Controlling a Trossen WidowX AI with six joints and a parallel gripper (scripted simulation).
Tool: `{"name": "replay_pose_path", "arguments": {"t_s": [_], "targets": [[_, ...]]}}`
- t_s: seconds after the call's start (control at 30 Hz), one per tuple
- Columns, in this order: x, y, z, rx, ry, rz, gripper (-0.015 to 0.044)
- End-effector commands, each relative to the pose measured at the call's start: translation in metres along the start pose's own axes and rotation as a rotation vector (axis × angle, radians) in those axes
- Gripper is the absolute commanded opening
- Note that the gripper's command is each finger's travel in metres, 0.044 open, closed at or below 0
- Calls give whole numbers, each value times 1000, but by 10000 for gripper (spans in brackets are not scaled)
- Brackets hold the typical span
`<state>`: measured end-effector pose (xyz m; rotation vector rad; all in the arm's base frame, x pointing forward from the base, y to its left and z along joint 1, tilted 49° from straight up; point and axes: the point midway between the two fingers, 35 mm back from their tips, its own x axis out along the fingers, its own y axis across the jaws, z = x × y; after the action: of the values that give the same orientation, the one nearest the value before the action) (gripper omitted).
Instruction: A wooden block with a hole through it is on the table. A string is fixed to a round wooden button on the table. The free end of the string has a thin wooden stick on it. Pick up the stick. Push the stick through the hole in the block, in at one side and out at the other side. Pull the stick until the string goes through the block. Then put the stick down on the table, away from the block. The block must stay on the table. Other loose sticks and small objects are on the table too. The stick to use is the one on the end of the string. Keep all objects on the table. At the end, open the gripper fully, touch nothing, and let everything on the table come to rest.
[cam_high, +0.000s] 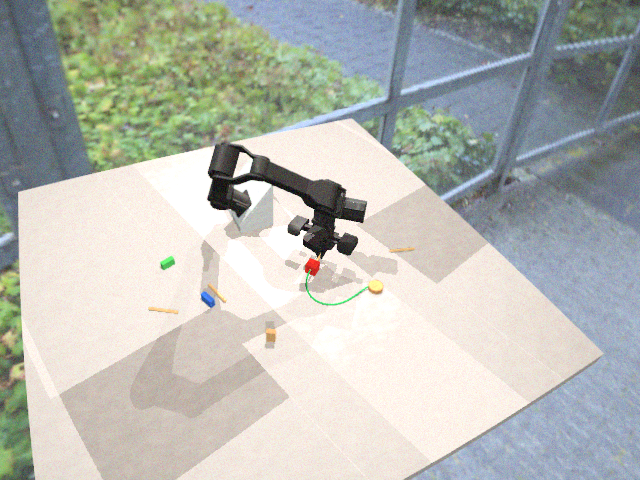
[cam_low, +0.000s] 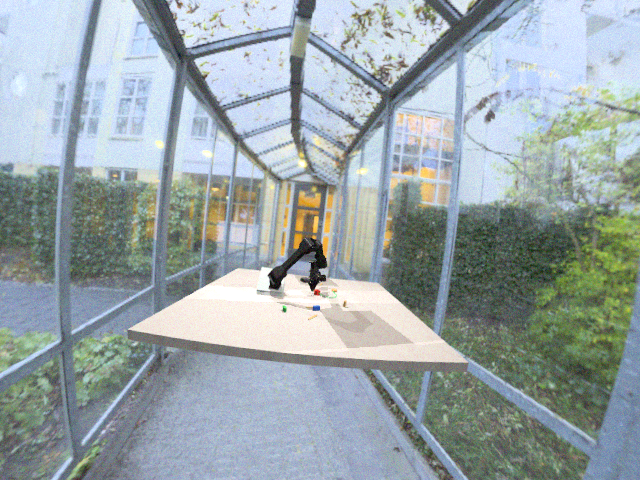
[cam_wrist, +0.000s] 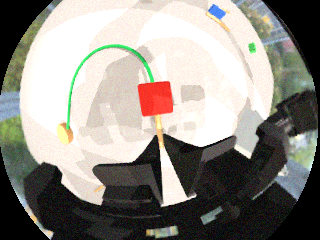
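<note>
The red block sits on the table. A green string curves from the round wooden button to the block's far side in the wrist view. The wooden stick sticks out of the block's opposite side, toward the fingers; no stick shows on the string's side. My gripper is shut on the stick close beside the block, with a small gap between fingertips and block. The hole itself is hidden.
Loose sticks lie apart from the block. A blue piece lies by one of them. A green piece and a small orange block are also on the table. A pale wedge stands by the arm's base.
</note>
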<state>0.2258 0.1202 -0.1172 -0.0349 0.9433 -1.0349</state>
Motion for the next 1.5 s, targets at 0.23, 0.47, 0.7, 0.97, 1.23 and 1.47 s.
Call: {"name": "replay_pose_path", "arguments": {"t_s": [0.23,0.47,0.7,0.97,1.23,1.47], "targets": [[-1,2,-14,2,3,0,0],[-2,2,-23,2,4,0,0],[-2,1,-31,-1,5,1,0],[-2,1,-40,-3,6,1,0],[-3,3,-49,-8,7,-1,0],[-4,3,-57,-10,6,-2,0]]}}
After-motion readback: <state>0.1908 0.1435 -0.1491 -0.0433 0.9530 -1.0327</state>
